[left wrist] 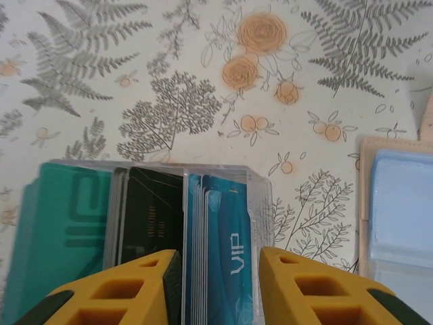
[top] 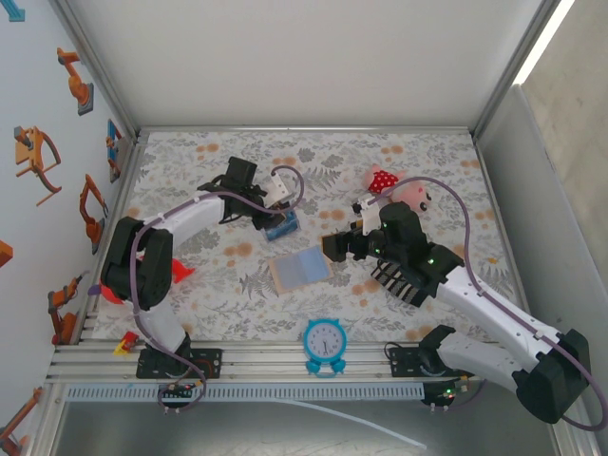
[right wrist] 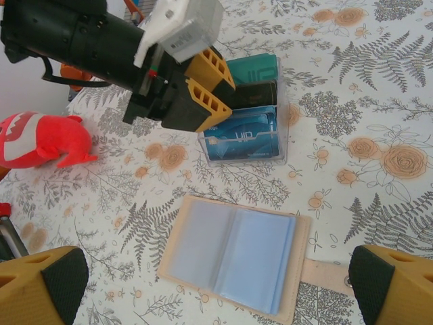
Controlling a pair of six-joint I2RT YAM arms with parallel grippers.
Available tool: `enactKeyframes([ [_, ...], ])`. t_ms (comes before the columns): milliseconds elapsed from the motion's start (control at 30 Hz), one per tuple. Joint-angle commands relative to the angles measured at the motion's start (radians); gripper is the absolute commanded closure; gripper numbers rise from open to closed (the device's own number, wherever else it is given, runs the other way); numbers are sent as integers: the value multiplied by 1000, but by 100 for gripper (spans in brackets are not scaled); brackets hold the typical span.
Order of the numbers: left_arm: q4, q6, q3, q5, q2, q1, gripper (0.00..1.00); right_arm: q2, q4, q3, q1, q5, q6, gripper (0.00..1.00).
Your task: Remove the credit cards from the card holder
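Credit cards (right wrist: 247, 125) lie out of the card holder (right wrist: 233, 254), fanned in a short overlapping row of teal, black and blue on the table (top: 427, 161), seemingly inside a clear plastic box. The holder lies opened flat just beside them on the nearer side, apart from them, pale blue inside facing up. Its pockets look empty, though a card tucked deep inside would be hard to make out. Judged on this, the removal is essentially complete; what may be left is freeing the cards from the clear box, if that counts.

Left end effector (left wrist: 220, 271) sits directly over the near end of the card row, jaws parted to a narrow gap astride the blue cards and gripping nothing. Right end effector (top: 334, 245) is spread wide and empty, poised just beside the holder's right edge, which lies between its fingers as its wrist camera sees it.
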Motion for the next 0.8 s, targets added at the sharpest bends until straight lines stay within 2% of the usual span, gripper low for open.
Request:
enactKeyframes([
  [0, 21, -25, -2, 1, -99, -11, 64, -17, 8, 20, 1, 21, 10, 1],
  [200, 66, -84, -54, -32, -235, -25, 62, -27, -11, 24, 1, 61, -2, 1],
  [333, 98, -135, -110, -63, -338, -26, 51, -55, -37, 29, 1, 122, -11, 1],
  [567, 139, -205, -216, -157, -501, -25, 40, -122, -59, 15, 1, 225, -16, 1],
  [767, 168, -269, -304, -260, -640, -25, 21, -136, -100, 23, 1, 291, -26, 1],
])
